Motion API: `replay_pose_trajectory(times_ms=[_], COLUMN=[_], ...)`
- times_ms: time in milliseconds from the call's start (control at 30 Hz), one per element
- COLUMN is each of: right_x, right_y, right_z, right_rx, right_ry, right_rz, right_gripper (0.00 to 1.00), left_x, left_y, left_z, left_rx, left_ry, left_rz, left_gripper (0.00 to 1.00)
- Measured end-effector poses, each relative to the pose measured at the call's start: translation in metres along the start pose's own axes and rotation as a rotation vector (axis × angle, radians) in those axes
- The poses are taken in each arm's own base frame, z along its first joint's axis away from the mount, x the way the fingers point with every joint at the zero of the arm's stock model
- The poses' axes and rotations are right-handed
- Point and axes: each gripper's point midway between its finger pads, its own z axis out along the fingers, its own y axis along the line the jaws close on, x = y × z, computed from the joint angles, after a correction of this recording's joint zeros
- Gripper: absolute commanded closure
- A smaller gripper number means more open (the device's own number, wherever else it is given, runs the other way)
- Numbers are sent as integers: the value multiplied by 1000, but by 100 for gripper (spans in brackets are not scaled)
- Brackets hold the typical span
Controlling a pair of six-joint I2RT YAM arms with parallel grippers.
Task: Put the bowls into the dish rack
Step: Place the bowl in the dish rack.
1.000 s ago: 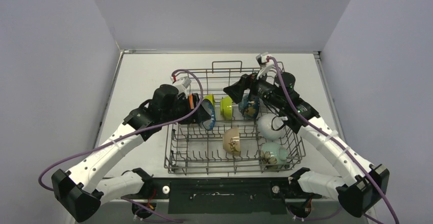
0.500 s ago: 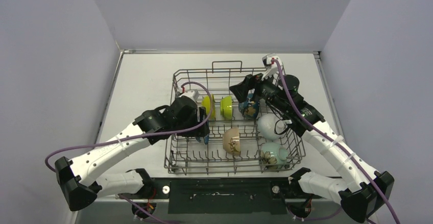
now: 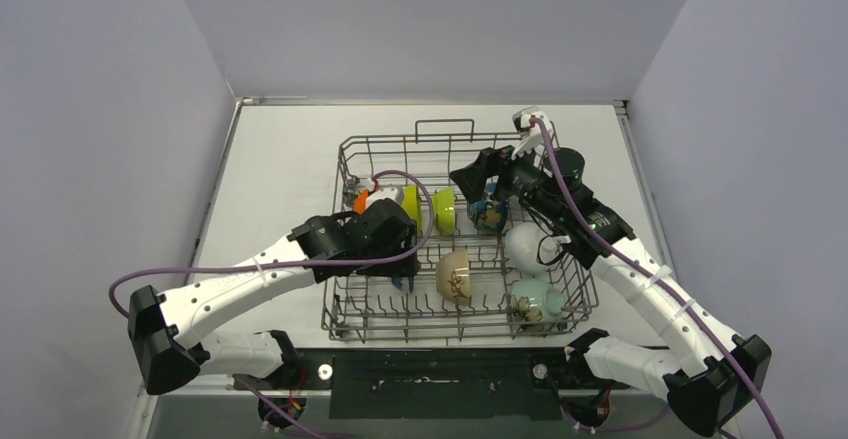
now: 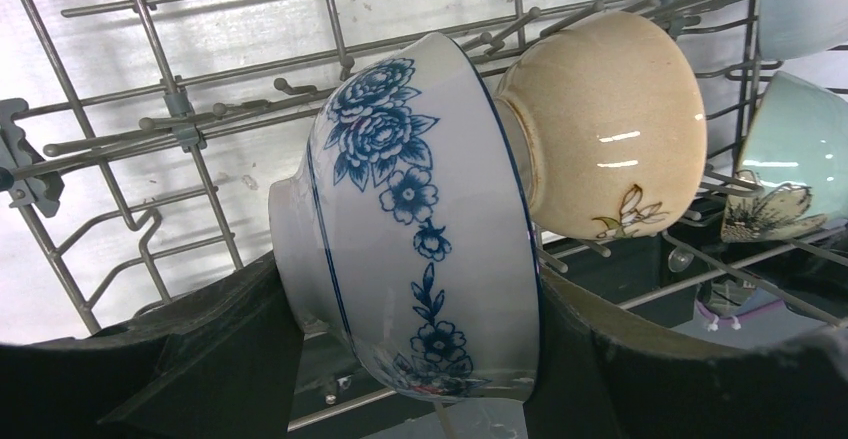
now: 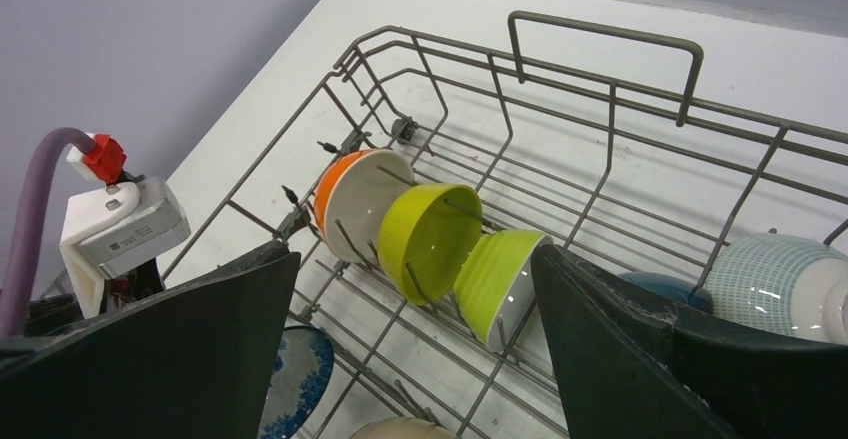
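Note:
My left gripper point(image 4: 410, 289) is shut on a white bowl with blue flowers point(image 4: 420, 219), held on its side low inside the dish rack point(image 3: 430, 140). Its rim is right next to a beige bowl point(image 4: 610, 129); I cannot tell whether they touch. In the top view the left gripper point(image 3: 400, 265) hides nearly all of that bowl. My right gripper point(image 5: 412, 259) hangs open and holds nothing above the middle of the rack's far side. Orange point(image 5: 328, 184), yellow-green point(image 5: 430, 234) and ribbed lime point(image 5: 500, 279) bowls stand in a row on the tines.
A white bowl point(image 3: 527, 247), a pale green bowl point(image 3: 537, 301) and a blue-patterned bowl point(image 3: 490, 214) sit along the rack's right side. Upright tines and handle loops point(image 3: 445, 122) stick up. The white table point(image 3: 280, 159) is walled on three sides.
My left arm has carried the blue-flowered bowl down and toward the rack's near side, in among the tines by the beige bowl. The right arm barely shifted.

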Motion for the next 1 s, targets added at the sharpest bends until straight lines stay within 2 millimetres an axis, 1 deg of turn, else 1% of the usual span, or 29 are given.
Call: replay_pose_trajectory(times_ms=[167,400,800,867,967,1000], right_x=[5,6,6,6,6,6], right_y=[-2,-2,-2,-2,-2,-2], right_z=[0,0,0,0,0,0], right_rx=[4,5,5,5,5,5], right_ry=[12,14,14,14,15,15], right_rz=[2,2,2,2,2,2], right_gripper=[10,10,10,10,10,10], left_x=[8,12,22,24,28,29], left_y=[1,1,3,4,6,6], left_z=[8,12,33,38,44,45], left_rx=[-40,-62,-109,-121,-139,-142], left_ry=[21,25,61,71,89,93], left_rz=[1,-10,18,30,43,44], left_gripper=[100,100,100,92,85,78])
